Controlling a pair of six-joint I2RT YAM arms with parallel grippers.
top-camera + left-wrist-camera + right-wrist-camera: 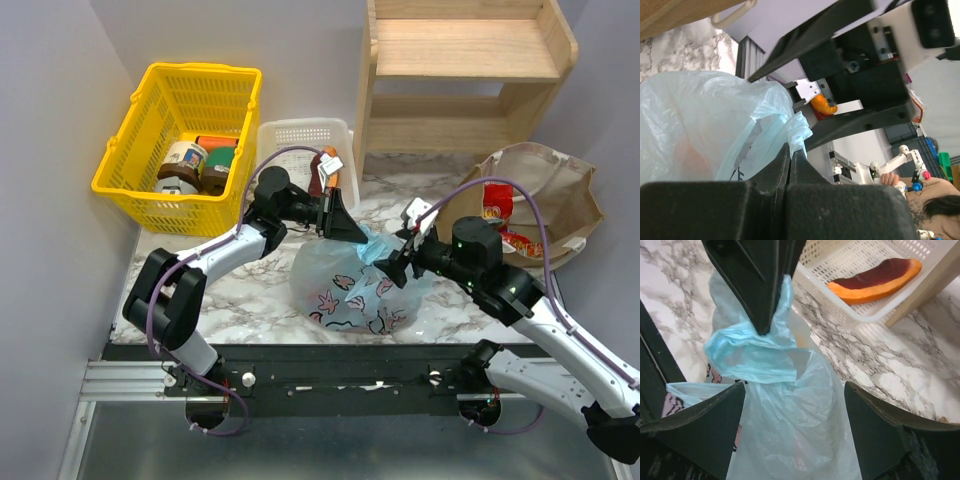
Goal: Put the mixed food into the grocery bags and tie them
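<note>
The light-blue bag [355, 285] with pink and dark prints sits bulging at the table's middle. My left gripper [356, 234] is shut on a twisted flap at the bag's top [797, 127], its fingertips pressed together [790, 150]. My right gripper [397, 268] is open, its jaws standing wide on either side of the bag's neck [795, 410] just below the left gripper's fingers [760, 280]. Food inside the blue bag [790, 440] shows only as faint orange and pink shapes. The tan-brown bag [560, 190] lies open at the right with red snack packets [498, 205] in it.
A yellow mesh basket [150, 120] with jars stands at the back left. A white slotted tray [290, 135] beside it holds the purple-and-orange wedge [875, 280]. A wooden shelf [460, 70] stands at the back, just behind the tan bag.
</note>
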